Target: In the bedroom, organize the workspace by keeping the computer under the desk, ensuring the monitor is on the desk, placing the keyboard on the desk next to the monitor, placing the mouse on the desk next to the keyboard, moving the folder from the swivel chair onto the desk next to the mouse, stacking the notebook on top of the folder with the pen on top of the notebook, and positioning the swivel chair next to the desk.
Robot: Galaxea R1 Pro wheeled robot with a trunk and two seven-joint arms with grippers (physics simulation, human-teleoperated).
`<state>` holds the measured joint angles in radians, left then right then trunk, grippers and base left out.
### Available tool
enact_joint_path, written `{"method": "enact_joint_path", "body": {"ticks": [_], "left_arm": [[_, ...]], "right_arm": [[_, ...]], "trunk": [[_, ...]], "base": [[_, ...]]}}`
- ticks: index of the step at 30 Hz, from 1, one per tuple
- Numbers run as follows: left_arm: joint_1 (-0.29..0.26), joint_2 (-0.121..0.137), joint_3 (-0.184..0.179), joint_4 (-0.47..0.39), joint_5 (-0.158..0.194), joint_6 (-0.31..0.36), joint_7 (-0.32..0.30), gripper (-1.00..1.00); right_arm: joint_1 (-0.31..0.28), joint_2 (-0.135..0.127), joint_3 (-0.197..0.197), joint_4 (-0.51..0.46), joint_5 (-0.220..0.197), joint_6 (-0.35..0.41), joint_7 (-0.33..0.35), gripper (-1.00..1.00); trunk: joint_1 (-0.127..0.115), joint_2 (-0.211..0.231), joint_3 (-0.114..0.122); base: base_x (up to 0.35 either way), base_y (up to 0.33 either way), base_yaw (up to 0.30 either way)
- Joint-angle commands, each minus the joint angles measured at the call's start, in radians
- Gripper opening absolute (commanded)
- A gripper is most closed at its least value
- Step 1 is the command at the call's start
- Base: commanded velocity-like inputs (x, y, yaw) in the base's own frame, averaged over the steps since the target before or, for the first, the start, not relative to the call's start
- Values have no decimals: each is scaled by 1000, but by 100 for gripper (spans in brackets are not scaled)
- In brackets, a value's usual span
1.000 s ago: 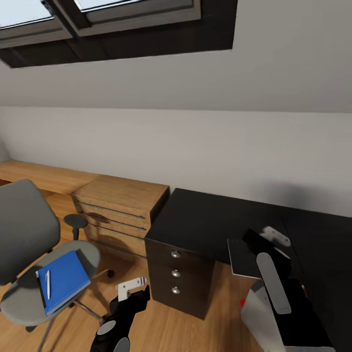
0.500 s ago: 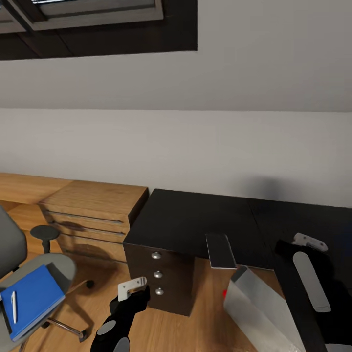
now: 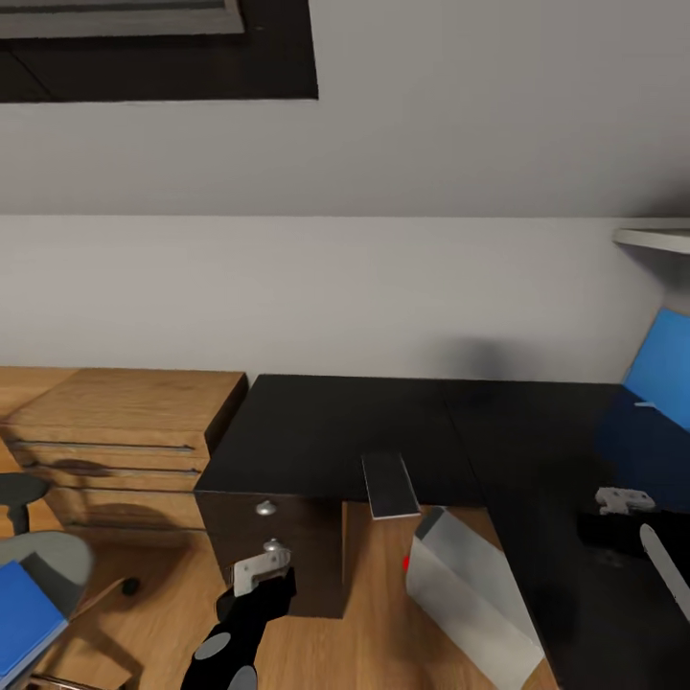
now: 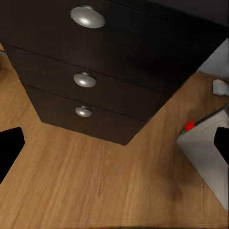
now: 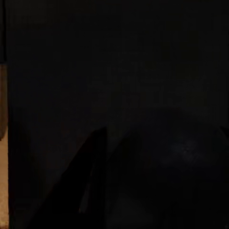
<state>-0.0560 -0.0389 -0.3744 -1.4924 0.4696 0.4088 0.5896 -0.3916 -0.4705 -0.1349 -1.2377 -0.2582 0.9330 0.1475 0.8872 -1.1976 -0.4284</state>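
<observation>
While the head camera faces the sloped grey-white wall, the counter (image 3: pixel 383 422) spans the middle of the view: glossy black top, L-shaped, running to the right and toward the camera. A black drawer unit (image 3: pixel 273 537) with round silver knobs sits under its left end; in the left wrist view three knobs show in a column on the drawer fronts (image 4: pixel 83 81).

Computer (image 3: pixel 470 594): light grey-white tower, on the wood floor under the counter edge, tilted in the view, red dot on its left edge, toward the top. In the left wrist view the same red dot and pale case corner (image 4: pixel 200 143) appear beside the drawers.

A flat dark slab with a pale rim (image 3: pixel 390 484) overhangs the counter's front edge; identity unclear.

Folder (image 3: pixel 24 613): bright blue, thin white edge, lying on the grey seat of the swivel chair (image 3: pixel 53 561) at lower left, cut by the frame. A light wooden drawer unit (image 3: pixel 125 431) stands left of the counter. A blue panel (image 3: pixel 661 379) leans at far right.

Left gripper (image 3: pixel 261 565): low, in front of the drawer unit, fingers spread wide apart, holding nothing. Right gripper (image 3: pixel 625 500): over the counter at right; its wrist view is nearly black, so I cannot tell its state.
</observation>
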Motion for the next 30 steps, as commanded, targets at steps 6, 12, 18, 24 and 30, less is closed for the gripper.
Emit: {"method": "enact_joint_path", "body": {"ticks": [6, 12, 18, 24, 30], "left_arm": [[-1, 1, -1, 0, 8, 1, 7, 100], [-1, 1, 0, -1, 8, 1, 6, 100], [-1, 1, 0, -2, 8, 1, 6, 100], [-1, 1, 0, -2, 8, 1, 6, 100], [-1, 1, 0, -2, 8, 1, 6, 100]], "right_arm": [[-1, 4, 3, 97, 151, -66, 169, -100], [-1, 6, 23, 104, 154, -87, 167, -100], [-1, 6, 24, 104, 154, -90, 166, -100], [-1, 7, 33, 109, 161, -92, 161, -100], [-1, 31, 52, 104, 175, -92, 142, -100]], "trunk": [[0, -1, -1], [0, -1, 2], [0, -1, 3], [0, -1, 3], [0, -1, 3]], "base": [[0, 0, -299], [0, 0, -299], [0, 0, -178], [0, 0, -12], [0, 0, -1]]}}
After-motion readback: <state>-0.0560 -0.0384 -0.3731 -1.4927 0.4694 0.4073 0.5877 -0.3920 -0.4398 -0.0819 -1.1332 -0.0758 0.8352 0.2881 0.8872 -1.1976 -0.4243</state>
